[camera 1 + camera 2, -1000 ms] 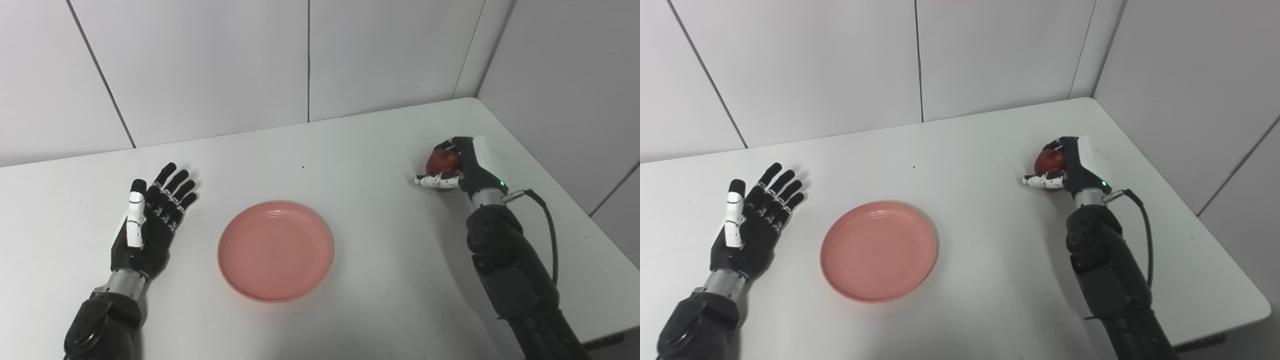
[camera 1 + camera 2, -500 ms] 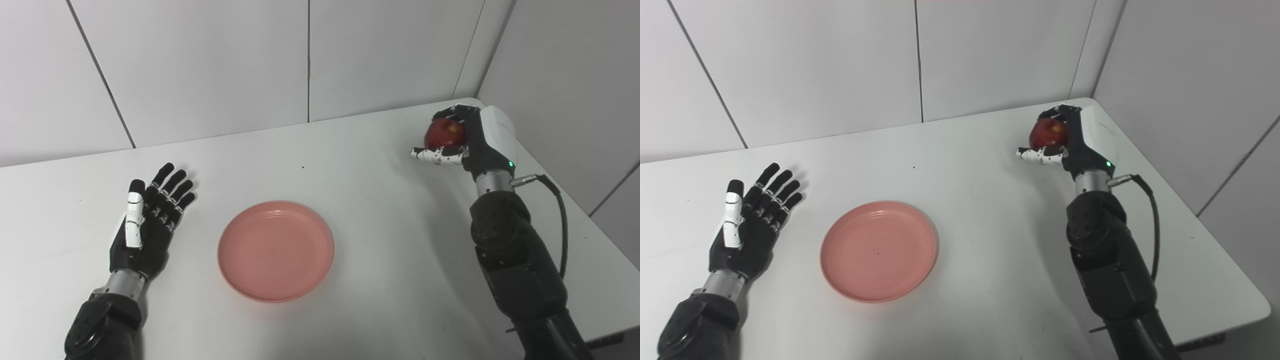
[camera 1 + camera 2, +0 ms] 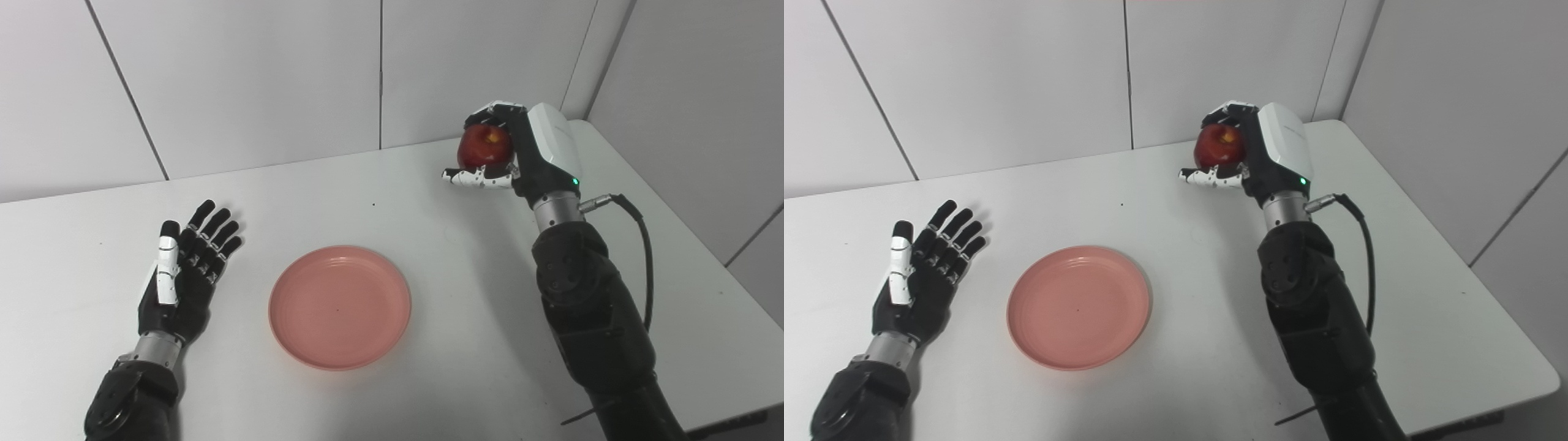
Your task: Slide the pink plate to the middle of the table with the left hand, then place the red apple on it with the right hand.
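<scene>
Two arms reach over the white table [image 3: 429,392], with the pink plate [image 3: 340,306] lying flat near its middle, between them and touching neither. Right hand [image 3: 520,153] is raised above the far side of the table, well apart from the plate, its fingers [image 3: 484,113] curled over the top of the red apple [image 3: 484,146] and its thumb under it, so the apple is clasped in the air. Left hand [image 3: 180,272] rests palm-up on the table just left of the plate, fingers spread and holding nothing.
</scene>
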You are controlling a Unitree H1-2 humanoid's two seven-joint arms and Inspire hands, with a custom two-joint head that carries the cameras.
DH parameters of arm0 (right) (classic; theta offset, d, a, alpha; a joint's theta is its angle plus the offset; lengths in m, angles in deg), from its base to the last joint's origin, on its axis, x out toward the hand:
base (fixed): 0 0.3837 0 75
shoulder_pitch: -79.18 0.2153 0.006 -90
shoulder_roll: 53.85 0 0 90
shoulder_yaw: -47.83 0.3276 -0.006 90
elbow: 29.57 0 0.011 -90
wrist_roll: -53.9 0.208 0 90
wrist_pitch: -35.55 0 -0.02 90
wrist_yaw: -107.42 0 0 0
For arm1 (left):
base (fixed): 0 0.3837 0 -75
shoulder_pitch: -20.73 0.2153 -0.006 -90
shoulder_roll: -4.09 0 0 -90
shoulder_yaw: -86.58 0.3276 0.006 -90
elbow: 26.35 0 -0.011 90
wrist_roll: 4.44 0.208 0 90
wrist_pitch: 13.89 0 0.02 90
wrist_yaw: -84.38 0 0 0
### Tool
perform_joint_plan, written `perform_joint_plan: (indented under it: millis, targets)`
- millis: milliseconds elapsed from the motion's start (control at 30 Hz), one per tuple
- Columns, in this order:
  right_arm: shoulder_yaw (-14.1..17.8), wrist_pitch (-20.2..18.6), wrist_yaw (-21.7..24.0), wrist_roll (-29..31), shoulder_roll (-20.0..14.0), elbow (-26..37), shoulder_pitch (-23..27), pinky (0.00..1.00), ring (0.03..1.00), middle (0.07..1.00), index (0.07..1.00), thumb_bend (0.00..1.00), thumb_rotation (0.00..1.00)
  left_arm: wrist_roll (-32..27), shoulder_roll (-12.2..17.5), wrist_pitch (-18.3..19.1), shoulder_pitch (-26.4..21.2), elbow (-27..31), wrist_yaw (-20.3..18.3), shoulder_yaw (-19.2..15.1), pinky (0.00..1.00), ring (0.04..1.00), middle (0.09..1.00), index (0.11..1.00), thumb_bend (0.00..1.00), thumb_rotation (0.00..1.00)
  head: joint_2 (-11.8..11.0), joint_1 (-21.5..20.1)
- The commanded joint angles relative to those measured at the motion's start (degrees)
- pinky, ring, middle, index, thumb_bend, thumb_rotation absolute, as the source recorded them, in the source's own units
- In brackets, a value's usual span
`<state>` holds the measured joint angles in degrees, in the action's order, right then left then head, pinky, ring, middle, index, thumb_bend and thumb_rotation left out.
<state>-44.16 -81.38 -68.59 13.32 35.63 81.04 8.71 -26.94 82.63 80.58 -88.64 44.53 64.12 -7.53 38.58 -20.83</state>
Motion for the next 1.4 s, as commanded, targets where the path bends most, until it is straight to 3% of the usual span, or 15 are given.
perform_joint_plan:
  millis: [0,133,267,467,800,1100,1367]
  targets:
    - [-1.01,0.95,-0.36,-1.85,0.16,2.16,3.53,0.31,0.377,0.439,0.523,0.53,0.00,0.87,-1.13,2.49,3.89,-1.85,1.17,0.79,0.90,0.898,0.904,0.892,0.73,0.88,-0.04,0.91]
    - [-3.59,3.52,-0.79,-1.51,1.60,1.32,4.26,0.25,0.331,0.426,0.532,0.52,0.00,1.80,-1.64,2.96,4.36,-0.53,2.15,1.22,0.90,0.900,0.907,0.893,0.72,0.90,0.03,3.10]
    - [-6.29,5.36,-1.13,-1.80,3.01,0.35,4.61,0.30,0.371,0.442,0.519,0.53,0.00,2.17,-2.23,3.30,4.75,0.52,2.85,1.61,0.91,0.905,0.907,0.893,0.73,0.89,0.09,4.92]
    - [-10.25,7.46,-1.16,-1.99,6.09,-1.29,4.88,0.30,0.370,0.443,0.519,0.53,0.00,2.92,-3.43,3.89,5.16,1.74,4.30,2.07,0.90,0.899,0.901,0.888,0.73,0.90,0.33,8.78]
    - [-16.76,6.96,0.56,-3.41,11.05,-4.06,4.15,0.27,0.352,0.437,0.524,0.53,0.00,3.31,-4.92,4.36,5.56,2.93,6.35,2.88,0.89,0.888,0.891,0.885,0.75,0.89,0.99,13.95]
    - [-21.23,7.36,1.95,-3.13,12.82,-5.58,2.13,0.24,0.317,0.419,0.526,0.52,0.00,3.98,-5.75,4.13,5.75,3.81,7.48,3.35,0.88,0.879,0.886,0.872,0.75,0.90,1.79,16.75]
    - [-22.62,6.99,3.06,-2.68,13.19,-5.19,-0.62,0.26,0.336,0.421,0.522,0.52,0.00,3.56,-5.87,4.28,5.69,4.03,7.44,3.22,0.87,0.889,0.887,0.870,0.75,0.89,2.24,17.27]
